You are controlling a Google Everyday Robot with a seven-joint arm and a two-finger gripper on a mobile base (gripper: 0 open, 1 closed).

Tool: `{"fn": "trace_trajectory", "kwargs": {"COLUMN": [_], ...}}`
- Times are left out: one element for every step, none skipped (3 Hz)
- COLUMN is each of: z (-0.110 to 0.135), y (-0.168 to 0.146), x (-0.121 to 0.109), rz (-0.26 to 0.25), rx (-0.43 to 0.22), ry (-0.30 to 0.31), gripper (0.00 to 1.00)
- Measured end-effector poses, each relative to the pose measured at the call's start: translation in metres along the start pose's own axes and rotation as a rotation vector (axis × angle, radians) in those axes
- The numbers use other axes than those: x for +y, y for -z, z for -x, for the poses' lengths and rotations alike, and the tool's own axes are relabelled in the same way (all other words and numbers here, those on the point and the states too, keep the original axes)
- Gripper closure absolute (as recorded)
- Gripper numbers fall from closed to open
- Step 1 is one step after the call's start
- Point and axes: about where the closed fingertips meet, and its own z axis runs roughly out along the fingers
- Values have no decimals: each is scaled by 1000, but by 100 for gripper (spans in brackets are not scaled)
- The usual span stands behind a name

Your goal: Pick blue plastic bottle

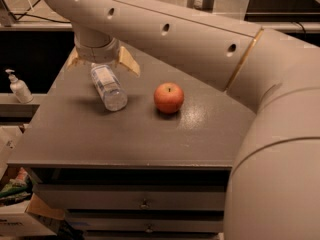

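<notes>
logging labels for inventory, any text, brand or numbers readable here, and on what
No text can be read.
Blue plastic bottle, label: too blurred to read.
Pump dispenser: nothing legible.
End effector, open, fingers either side of the bottle's far end: no markings visible.

The single camera sits high on the near side, looking steeply down and away across the dark grey square tabletop. It is close enough that the robot's beige jointed arm fills the top and right. The tan-fingered gripper shows far left, spread astride the far end of the clear plastic bottle with pale blue label.
</notes>
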Motion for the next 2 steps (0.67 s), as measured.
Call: {"fn": "trace_trajectory", "kwargs": {"z": [2, 2], "y": [-15, -29], "x": [-5, -7], "rz": [39, 63], "rx": [1, -14], "ry": [34, 52], "gripper": [0, 0]}}
